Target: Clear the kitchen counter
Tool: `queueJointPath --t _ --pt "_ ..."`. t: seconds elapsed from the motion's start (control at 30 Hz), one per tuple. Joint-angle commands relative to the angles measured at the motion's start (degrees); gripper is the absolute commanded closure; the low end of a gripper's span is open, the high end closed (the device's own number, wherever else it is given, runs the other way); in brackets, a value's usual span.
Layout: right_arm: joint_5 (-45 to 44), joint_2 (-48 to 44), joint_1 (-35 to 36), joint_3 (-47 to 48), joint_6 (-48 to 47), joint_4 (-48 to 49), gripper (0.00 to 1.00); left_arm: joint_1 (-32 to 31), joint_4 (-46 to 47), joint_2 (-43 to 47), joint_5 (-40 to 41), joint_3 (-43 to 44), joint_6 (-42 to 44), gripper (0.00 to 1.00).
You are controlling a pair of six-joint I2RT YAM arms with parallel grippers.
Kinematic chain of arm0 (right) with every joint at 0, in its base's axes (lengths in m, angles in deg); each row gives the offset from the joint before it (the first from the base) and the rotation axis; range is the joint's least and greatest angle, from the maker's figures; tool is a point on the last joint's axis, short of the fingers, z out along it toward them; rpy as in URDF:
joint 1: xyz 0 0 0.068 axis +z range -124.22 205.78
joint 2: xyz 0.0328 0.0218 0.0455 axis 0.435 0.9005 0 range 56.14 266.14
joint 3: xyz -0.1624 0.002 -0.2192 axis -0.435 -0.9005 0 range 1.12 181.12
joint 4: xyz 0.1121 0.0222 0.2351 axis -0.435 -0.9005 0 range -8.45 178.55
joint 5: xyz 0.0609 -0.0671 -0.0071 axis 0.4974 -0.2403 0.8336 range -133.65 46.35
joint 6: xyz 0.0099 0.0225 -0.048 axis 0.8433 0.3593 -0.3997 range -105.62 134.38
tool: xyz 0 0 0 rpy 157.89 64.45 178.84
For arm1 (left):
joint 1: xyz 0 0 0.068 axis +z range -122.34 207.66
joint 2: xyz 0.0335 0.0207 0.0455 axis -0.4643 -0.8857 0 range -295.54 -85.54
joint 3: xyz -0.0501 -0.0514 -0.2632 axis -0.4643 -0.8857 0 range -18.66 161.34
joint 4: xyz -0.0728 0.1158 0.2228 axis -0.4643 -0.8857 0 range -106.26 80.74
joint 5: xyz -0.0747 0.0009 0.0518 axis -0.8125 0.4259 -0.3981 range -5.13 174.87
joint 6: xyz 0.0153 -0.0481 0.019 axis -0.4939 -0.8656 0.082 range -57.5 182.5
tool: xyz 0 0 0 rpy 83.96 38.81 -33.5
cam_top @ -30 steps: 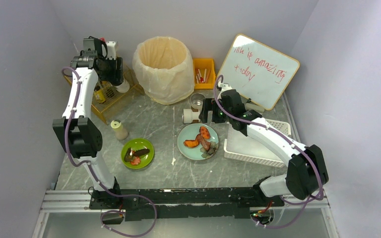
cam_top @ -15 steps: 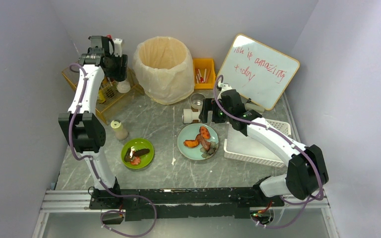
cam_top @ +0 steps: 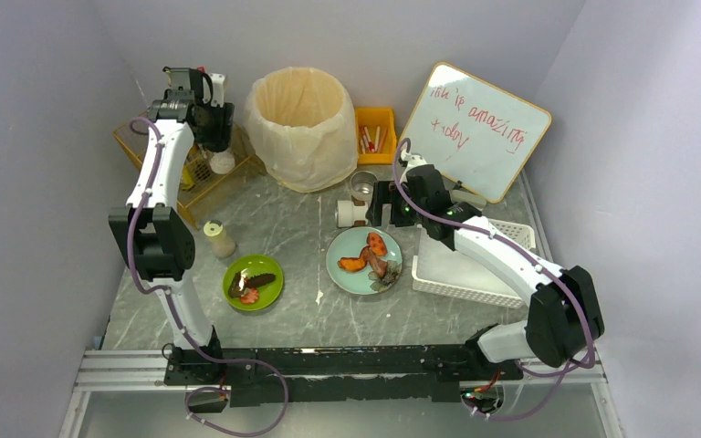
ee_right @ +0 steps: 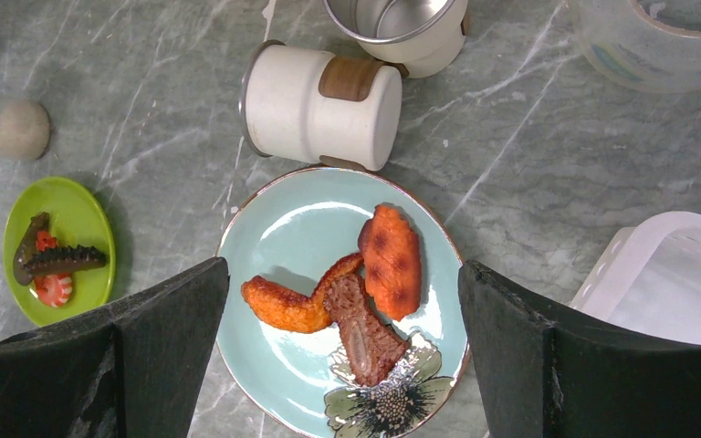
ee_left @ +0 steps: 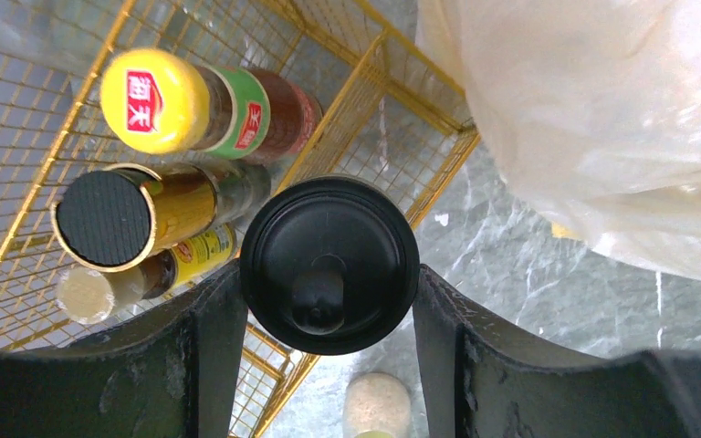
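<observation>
Over wire rack point(ee_left: 18, 109), desk's point(cam_top: 283, 219) far-left corner: left gripper point(ee_left: 329, 301) clamps black-capped bottle point(ee_left: 329, 237); right gripper point(ee_right: 342, 274) wide open above blue plate point(ee_right: 283, 228) of food.

Grey marble bench point(cam_top: 283, 224). Left arm up at far-left corner. Left gripper point(cam_top: 208, 123) has its jaws on a white bottle point(cam_top: 222, 162), roughly upright above the yellow wire rack point(cam_top: 192, 196).

Right gripper point(cam_top: 374, 204), jaws apart, sits close by a white canister point(cam_top: 347, 214) lying on its side next to a metal cup point(cam_top: 362, 186).

Blue plate point(cam_top: 340, 265) with fried pieces lies just left of the white basket point(cam_top: 470, 278). Green plate point(cam_top: 274, 294) and a small cream-topped bottle point(cam_top: 220, 239) lie nearer the left arm. Lined bin point(cam_top: 299, 132) at back centre.
</observation>
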Motion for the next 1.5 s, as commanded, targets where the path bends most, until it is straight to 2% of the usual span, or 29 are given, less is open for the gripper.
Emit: queueJointPath --t 0.0,0.33,0.67,1.47 --pt "0.4 0.0 -0.2 1.6 -1.0 0.7 0.00 0.3 2.1 3.0 3.4 -2.2 0.7 0.95" --pt "0.4 0.0 -0.3 1.5 -0.9 0.8 0.00 0.3 8.1 5.0 2.4 -7.8 0.5 0.95" --pt "0.0 -0.3 -0.3 1.4 -1.2 0.5 0.00 0.3 15.5 5.5 0.8 -12.4 -4.2 0.95" --pt "-0.8 -1.0 -0.3 0.8 -1.8 0.2 0.00 0.5 22.0 3.0 -0.8 -19.9 -9.1 0.95"
